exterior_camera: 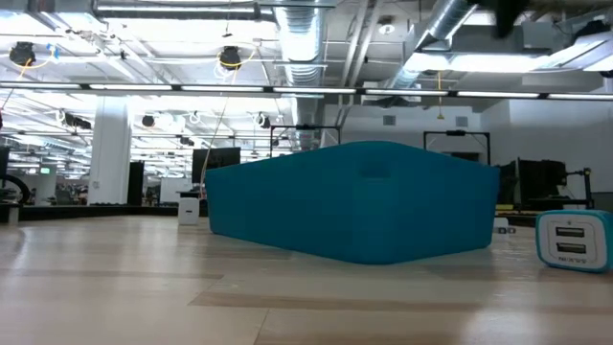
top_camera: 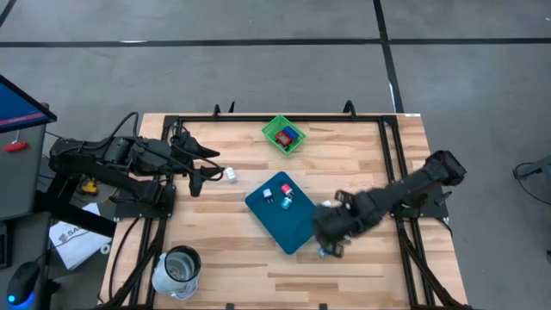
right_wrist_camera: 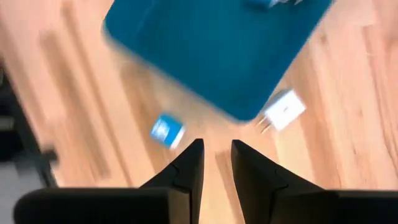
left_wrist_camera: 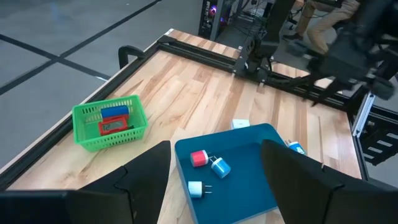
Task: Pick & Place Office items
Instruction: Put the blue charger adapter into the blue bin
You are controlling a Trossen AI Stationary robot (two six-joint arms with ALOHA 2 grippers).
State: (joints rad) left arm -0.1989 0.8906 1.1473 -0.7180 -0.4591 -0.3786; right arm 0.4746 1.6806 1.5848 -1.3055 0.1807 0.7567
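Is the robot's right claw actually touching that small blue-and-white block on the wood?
Apart. In the right wrist view, the right gripper has its fingers nearly shut on nothing, and bare table separates them from the blue-and-white block.

Right end effector nearly closed, empty, held well above the table beside the teal rounded-corner tray. Left end effector half-spread, parked well away from the tray.

I log: teal tray mid-table, green mesh basket near far edge, metal cup at near-left corner.
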